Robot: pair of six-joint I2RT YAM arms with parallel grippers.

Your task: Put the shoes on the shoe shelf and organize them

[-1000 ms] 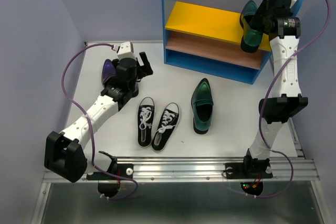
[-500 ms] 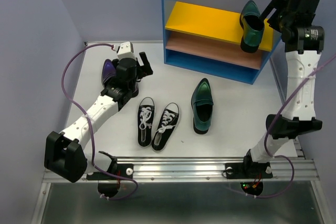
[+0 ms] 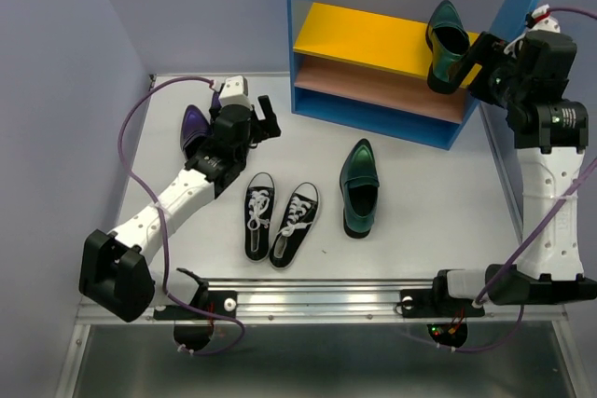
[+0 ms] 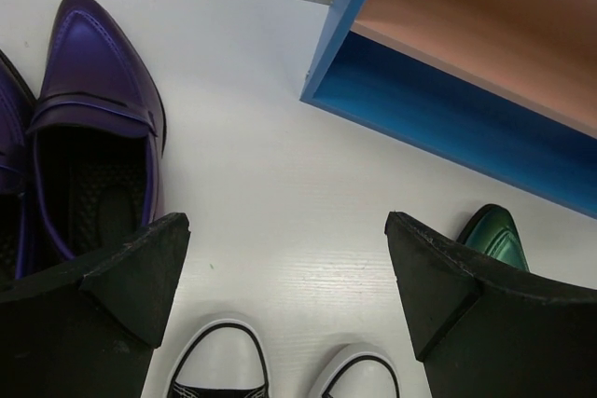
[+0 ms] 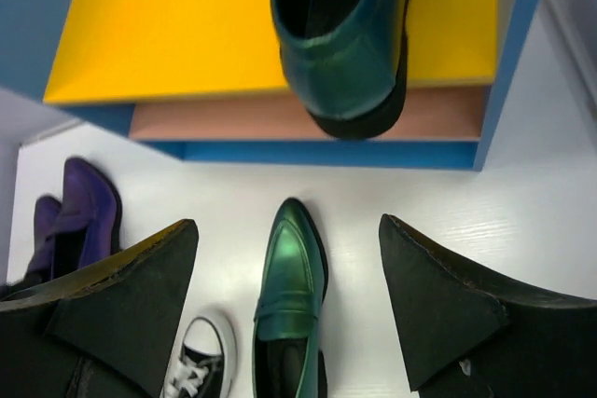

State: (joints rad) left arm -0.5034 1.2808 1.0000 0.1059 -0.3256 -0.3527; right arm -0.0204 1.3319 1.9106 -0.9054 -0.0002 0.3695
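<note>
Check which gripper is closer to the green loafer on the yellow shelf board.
Right. The right gripper is open just beside the loafer at the right end of the shelf; the left gripper hangs far off over the table, near the purple shoes.

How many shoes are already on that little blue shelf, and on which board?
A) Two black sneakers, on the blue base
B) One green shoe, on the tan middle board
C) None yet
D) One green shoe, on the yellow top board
D: one green loafer rests at the right end of the yellow top board, its heel overhanging the front edge. The other green loafer lies on the table.
</note>
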